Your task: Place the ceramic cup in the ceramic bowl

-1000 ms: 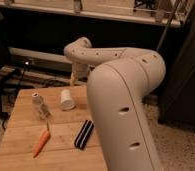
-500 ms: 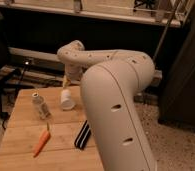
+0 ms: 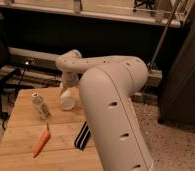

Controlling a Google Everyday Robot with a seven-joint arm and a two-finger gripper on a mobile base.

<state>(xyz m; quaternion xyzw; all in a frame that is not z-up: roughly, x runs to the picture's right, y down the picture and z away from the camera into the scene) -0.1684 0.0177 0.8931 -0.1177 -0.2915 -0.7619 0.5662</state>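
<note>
Since the tool (image 3: 67, 88) hangs over the far side of the tabletop (image 3: 21, 135) with the ceramic cup (image 3: 67, 102) directly beneath it, the coming move turns on that vertical line-up. I judge the cup to be lying on its side, its round end facing the camera. I cannot tell how far the tool is open or whether it has hold of the cup. I see no ceramic bowl; the arm (image 3: 111, 110), bulking large on the near side of the tool, may hide it.
</note>
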